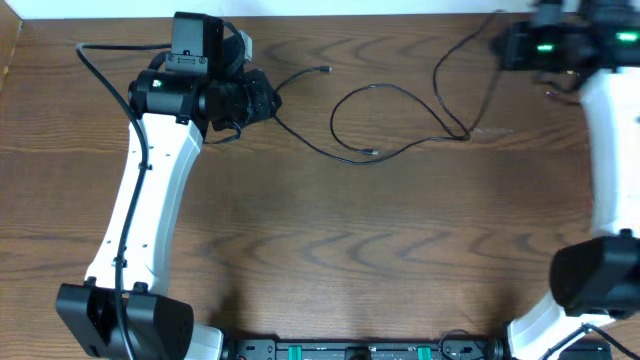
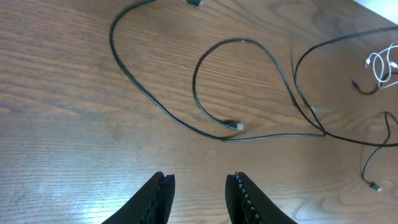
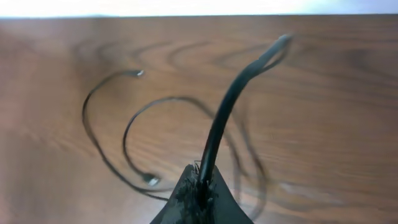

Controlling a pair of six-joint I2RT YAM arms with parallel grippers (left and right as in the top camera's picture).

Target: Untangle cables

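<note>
Nearest, the bases of both arms are seen at the near edge of the wooden bench (image 1: 350, 250). Farther in on the left, the left hand (image 2: 199, 199) is held well above the wood with its fingers apart and nothing between them.

Just beyond it and to its right, the black cable (image 1: 370, 100) is laid on the bench in a loose loop. One small connector (image 2: 233, 126) is found inside that loop, and the cable's other end (image 1: 325, 69) is found farther away, to the left of the loop. To the right of the loop the cable is crossed over itself and is then led toward the far right corner.

The white cable (image 2: 382, 65) is made out only in the left wrist view, as a small bunch on the bench well to the right of the loop. Whether it is touched by the thin black strands beside it cannot be told.

Farthest, at the far right, the right hand (image 3: 200, 186) is clamped on the black cable, which is pinched between the fingertips and held off the bench in a bend.
</note>
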